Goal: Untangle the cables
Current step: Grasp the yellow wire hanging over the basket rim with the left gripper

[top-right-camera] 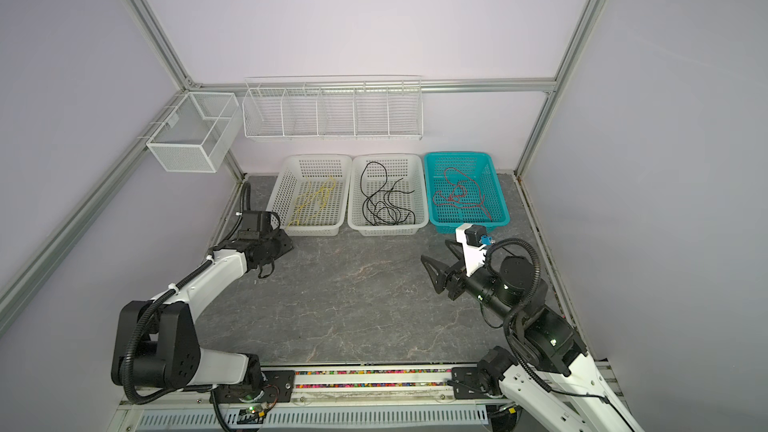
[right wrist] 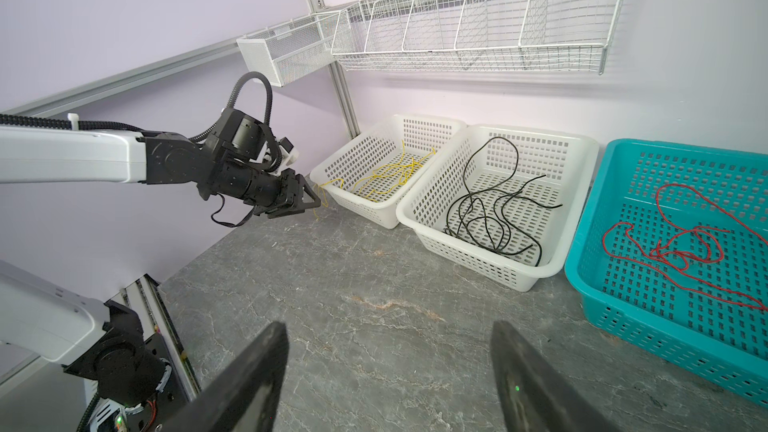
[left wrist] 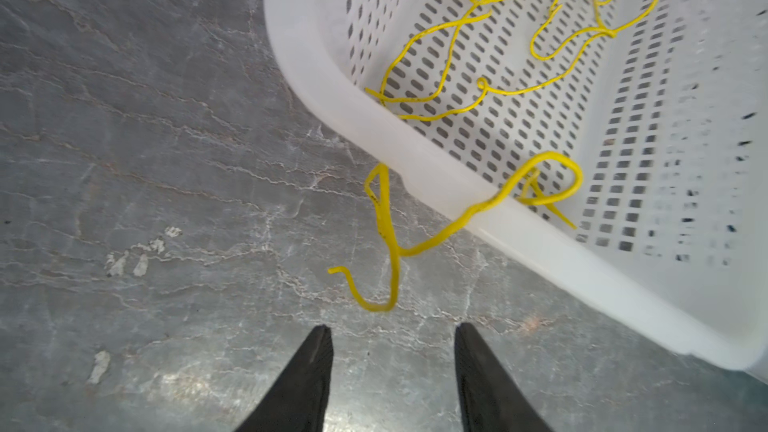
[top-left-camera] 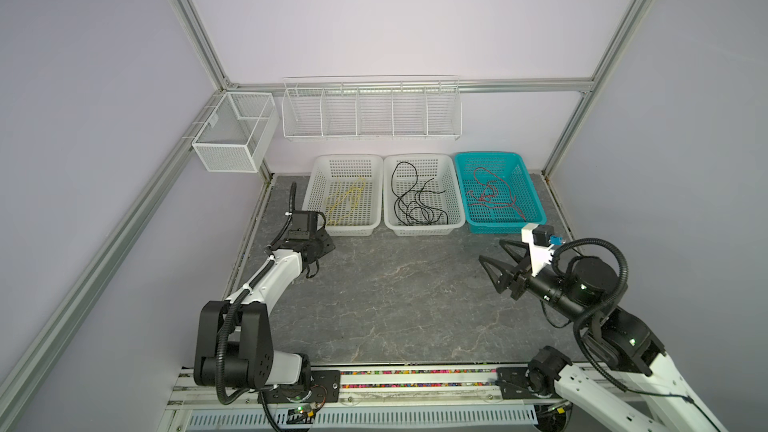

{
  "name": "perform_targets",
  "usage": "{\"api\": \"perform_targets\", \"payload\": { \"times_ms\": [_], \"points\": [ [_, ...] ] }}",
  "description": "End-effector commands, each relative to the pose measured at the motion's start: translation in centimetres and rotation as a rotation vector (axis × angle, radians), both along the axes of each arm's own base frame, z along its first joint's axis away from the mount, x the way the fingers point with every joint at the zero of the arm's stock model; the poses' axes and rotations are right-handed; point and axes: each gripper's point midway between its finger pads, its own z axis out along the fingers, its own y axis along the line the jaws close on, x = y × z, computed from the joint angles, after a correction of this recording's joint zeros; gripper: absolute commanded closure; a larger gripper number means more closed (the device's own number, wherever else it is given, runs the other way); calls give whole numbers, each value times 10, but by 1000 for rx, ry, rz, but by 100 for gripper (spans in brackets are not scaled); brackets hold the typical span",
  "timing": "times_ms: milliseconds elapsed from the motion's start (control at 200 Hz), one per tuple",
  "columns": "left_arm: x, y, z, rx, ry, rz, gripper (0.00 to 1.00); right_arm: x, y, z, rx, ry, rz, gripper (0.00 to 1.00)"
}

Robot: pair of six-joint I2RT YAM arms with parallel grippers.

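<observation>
Both jaws gape; wrist views, not top, show yellow cable (left wrist: 397, 252) overhanging basket (left wrist: 415, 151).

Yellow cables (left wrist: 399, 251); black cables (top-left-camera: 417, 211); red cables (right wrist: 665, 252)

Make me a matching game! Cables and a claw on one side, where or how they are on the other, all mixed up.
Things:
1. yellow cables
2. black cables
3. red cables
4. right claw

Place or state:
A. in the teal basket
B. in the middle white basket
C. in the left white basket, one end hanging over its rim
D. open, holding nothing

Pairs: 1-C, 2-B, 3-A, 4-D
</observation>
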Motion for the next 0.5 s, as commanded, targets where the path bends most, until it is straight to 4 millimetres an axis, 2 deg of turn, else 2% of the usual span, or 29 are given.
{"api": "perform_targets", "payload": {
  "times_ms": [0, 235, 495],
  "points": [
    [7, 5, 0, 72, 4, 8, 50, -1, 1, 3, 12, -30, 5, 21],
    [18, 11, -4, 160, 13, 23, 55, -2, -1, 4, 15, -35, 3, 21],
    [27, 15, -6, 220, 12, 30, 70, -2, 0, 4, 16, -36, 8, 21]
  ]
}}
